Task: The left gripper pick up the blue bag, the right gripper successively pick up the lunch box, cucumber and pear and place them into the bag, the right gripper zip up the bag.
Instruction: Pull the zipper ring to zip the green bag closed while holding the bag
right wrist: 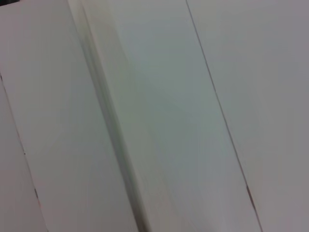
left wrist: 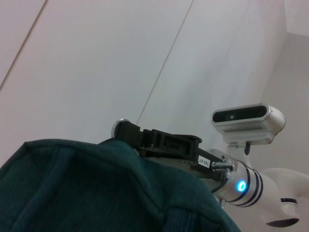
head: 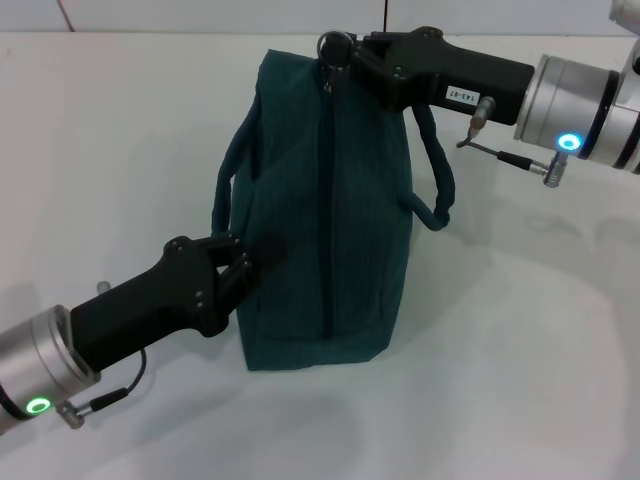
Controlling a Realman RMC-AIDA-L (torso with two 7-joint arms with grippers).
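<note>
Left hand (head: pixel 238 268) lower left of head view, fingers clamped on near side fabric of blue bag (head: pixel 330 230). Bag stands upright at frame centre on white tabletop (head: pixel 520 380), zipper running down its face, closed as far as visible; loop handle hangs at each side. Right hand (head: pixel 340 50) top centre, at far end of zipper by metal ring pull; fingers clamped.

The blue bag (head: pixel 330 210) is matt woven cloth with a faint ribbed weave. Both hands, left (head: pixel 235 270) and right (head: pixel 345 52), look like matt black plastic; the table (head: pixel 520 360) is smooth white.
</note>
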